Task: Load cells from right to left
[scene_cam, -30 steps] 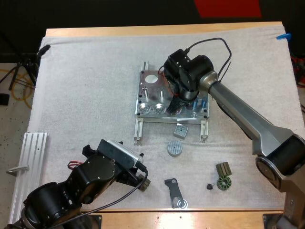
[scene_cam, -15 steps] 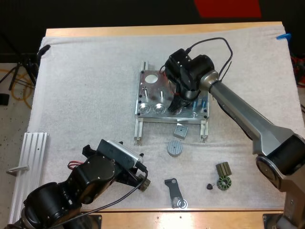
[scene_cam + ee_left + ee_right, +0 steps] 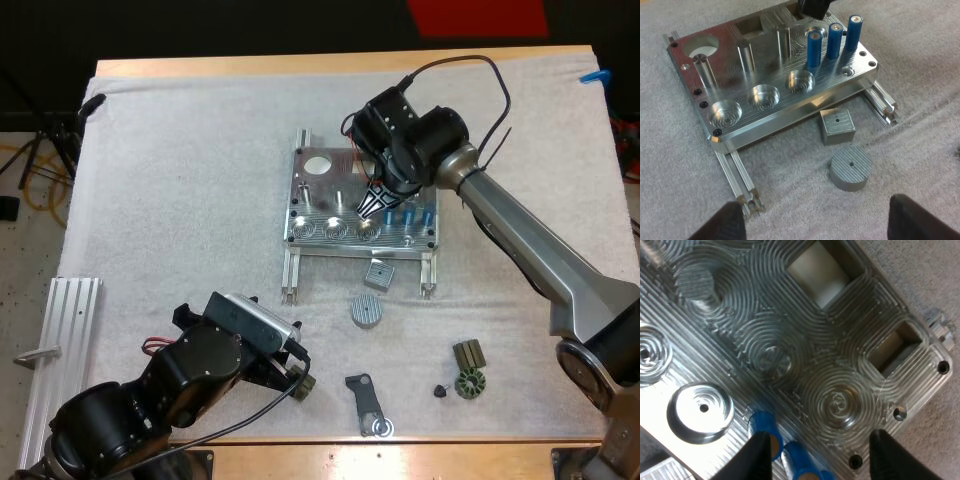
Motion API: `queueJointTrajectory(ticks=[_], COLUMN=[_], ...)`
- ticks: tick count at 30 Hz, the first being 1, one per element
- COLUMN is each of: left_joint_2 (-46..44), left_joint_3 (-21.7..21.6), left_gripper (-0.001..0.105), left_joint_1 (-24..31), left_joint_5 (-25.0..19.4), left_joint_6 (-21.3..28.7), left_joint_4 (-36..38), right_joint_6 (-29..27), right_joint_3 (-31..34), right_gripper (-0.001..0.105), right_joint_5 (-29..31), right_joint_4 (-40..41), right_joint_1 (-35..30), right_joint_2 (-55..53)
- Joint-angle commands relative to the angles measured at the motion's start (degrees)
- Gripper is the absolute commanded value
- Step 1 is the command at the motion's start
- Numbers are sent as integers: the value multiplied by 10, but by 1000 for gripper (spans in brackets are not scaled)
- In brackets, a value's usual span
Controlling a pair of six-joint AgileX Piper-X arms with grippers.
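Near the front edge of the mat (image 3: 180, 180), the left gripper (image 3: 302, 381) hangs with its fingers apart, holding nothing. The metal fixture (image 3: 318, 196) sits at the mat's middle. The right gripper (image 3: 372, 204) hovers over it, fingers spread and empty. Three blue cylinders (image 3: 410, 215) stand upright by the fixture's front right corner.

fixture (image 3: 775, 117): bright bare metal, ring-grooved, shiny
cells (image 3: 834, 41): smooth glossy blue
mat (image 3: 180, 170): white rough cloth
table (image 3: 300, 64): pale wood
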Motion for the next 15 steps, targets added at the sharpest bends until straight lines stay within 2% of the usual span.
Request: queueJointTrajectory(ticks=[1,6,15], left_joint_2=[-3,-3,-3], left_joint_3=[-4,-4,-4], left_gripper=[59,59,59], left_joint_1=[-2,-2,-2], left_joint_5=[-11,-11,-11], left_joint_6=[0,0,0], left_joint_4=[-1,-1,-1], right_joint_6=[1,1,0], right_joint_3=[-3,8,64], right_gripper=[44,44,44], right_joint_5=[5,5,5], right_joint_4=[0,-3,-32], right_joint_1=[-3,-3,-3], right_joint_2=[-9,-8,-8])
